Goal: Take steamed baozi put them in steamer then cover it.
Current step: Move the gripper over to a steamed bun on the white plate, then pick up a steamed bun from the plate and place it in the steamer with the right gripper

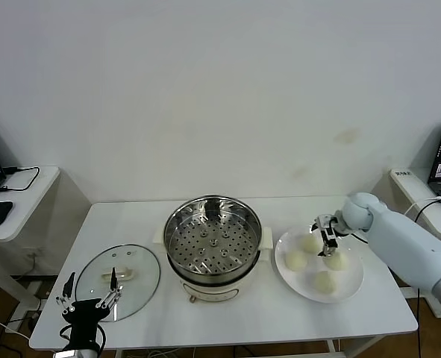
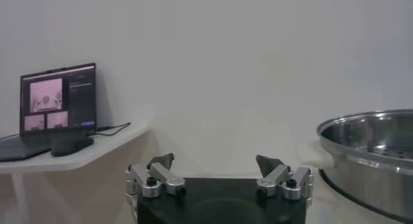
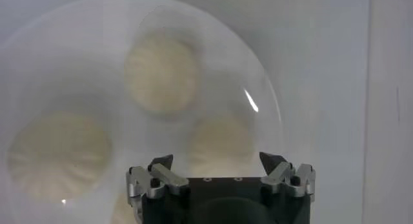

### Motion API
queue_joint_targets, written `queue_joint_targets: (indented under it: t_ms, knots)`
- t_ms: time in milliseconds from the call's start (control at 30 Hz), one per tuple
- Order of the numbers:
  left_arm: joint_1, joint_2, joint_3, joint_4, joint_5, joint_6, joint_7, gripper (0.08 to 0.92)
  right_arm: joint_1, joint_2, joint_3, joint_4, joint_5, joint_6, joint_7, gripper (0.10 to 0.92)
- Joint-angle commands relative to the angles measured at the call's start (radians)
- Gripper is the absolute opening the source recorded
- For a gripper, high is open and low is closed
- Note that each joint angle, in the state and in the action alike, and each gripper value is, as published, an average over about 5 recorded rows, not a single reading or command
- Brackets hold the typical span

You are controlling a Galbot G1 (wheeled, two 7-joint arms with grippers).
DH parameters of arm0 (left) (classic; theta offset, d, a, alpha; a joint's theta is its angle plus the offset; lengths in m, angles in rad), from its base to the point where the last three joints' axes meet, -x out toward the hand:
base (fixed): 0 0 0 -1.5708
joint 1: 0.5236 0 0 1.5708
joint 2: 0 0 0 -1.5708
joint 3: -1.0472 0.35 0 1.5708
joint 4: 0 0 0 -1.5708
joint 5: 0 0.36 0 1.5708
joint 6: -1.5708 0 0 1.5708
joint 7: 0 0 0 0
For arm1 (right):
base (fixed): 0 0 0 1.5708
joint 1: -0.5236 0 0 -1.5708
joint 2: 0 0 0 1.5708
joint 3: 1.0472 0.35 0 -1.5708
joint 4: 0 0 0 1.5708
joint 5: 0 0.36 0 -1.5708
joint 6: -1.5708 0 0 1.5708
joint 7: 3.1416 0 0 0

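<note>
A: Below the right gripper (image 1: pixel 327 240), whose fingers are spread wide and hold nothing, four steamed baozi (image 1: pixel 324 281) sit close together on a white plate (image 1: pixel 352 294). The empty steamer (image 1: pixel 213 237) stands well beside it.

B: What might go wrong?

A: My guess: the buns nearly touch, so a descending finger could dent or push a neighbour.

B: And the left gripper (image 1: pixel 90 299)?

A: Parked by the glass lid (image 1: pixel 118 274), fingers open, empty.
</note>
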Motion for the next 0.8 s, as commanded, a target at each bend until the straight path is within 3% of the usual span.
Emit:
queue_joint_targets:
  t_ms: [33, 800]
  knots:
    - [-0.002, 0.001, -0.003, 0.008, 0.0, -0.002, -0.001, 0.823, 0.019, 0.055, -0.005, -0.081, -0.02, -0.003, -0.004, 0.782]
    - [-0.002, 0.004, 0.002, 0.002, 0.0, -0.002, -0.001, 0.823, 0.075, 0.012, -0.092, -0.017, 0.046, 0.007, -0.041, 0.607]
